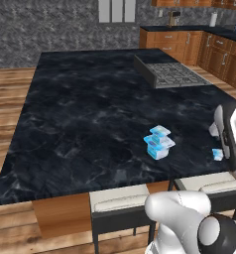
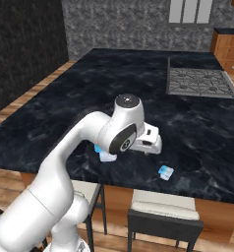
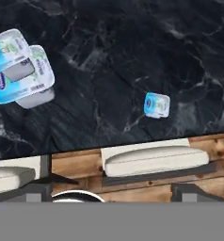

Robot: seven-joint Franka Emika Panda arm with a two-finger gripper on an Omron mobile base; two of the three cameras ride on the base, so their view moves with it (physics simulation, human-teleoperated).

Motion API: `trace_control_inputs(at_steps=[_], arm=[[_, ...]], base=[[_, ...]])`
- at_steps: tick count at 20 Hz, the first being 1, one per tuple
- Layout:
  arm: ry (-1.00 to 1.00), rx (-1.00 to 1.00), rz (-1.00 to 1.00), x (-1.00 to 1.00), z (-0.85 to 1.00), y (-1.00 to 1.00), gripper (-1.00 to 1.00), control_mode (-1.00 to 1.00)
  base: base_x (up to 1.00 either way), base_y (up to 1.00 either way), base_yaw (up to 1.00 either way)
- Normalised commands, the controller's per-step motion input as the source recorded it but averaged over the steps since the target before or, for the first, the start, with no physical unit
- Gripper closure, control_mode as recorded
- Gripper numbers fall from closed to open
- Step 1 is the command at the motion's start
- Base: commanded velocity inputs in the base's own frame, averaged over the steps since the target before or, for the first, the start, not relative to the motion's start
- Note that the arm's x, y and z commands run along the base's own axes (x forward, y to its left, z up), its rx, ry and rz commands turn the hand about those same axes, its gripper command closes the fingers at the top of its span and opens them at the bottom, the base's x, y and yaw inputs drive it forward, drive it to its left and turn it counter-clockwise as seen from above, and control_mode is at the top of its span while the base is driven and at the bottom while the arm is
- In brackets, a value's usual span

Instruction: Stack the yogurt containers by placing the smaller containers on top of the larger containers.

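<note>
One small yogurt cup [image 3: 156,104] sits alone near your edge of the black marble counter [image 1: 80,119], so take it across its stiff side walls, below the slick lid; it looks light and easily tipped. Your gripper [image 2: 151,140] hangs over the counter, jaws spread wide and empty. Farther along, another small cup [image 3: 8,49] already rests on the large tub [image 3: 27,77].

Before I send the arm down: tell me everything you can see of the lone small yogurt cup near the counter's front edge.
The small yogurt cup is a squarish white plastic cup with a light-blue printed lid, closed. It sits flat and upright on the black marbled counter, close to the front edge and above a cushioned stool. Nothing touches it: it stands well apart from the large tub, which already carries another small cup, and the open gripper is not on it.
</note>
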Motion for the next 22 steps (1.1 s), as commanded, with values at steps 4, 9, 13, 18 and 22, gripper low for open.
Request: trace_control_inputs(at_steps=[4, 9, 13, 18, 22], arm=[[0.16, 0.18, -0.22, 0.03, -0.11, -0.38, -1.0, -1.0], [0.02, 0.11, -0.08, 0.06, -0.15, -0.39, -1.0, -1.0], [0.0, 0.14, 0.0, 0.09, -0.39, -0.47, -1.0, -1.0], [0.0, 0.03, 0.0, 0.33, -0.36, -0.05, -1.0, -1.0], [0.0, 0.0, 0.03, 0.49, -0.32, 0.0, -1.0, -1.0]], base=[[0.0, 0.0, 0.0], [0.0, 0.0, 0.0], [0.0, 0.0, 0.0], [0.0, 0.0, 0.0], [0.0, 0.0, 0.0]])
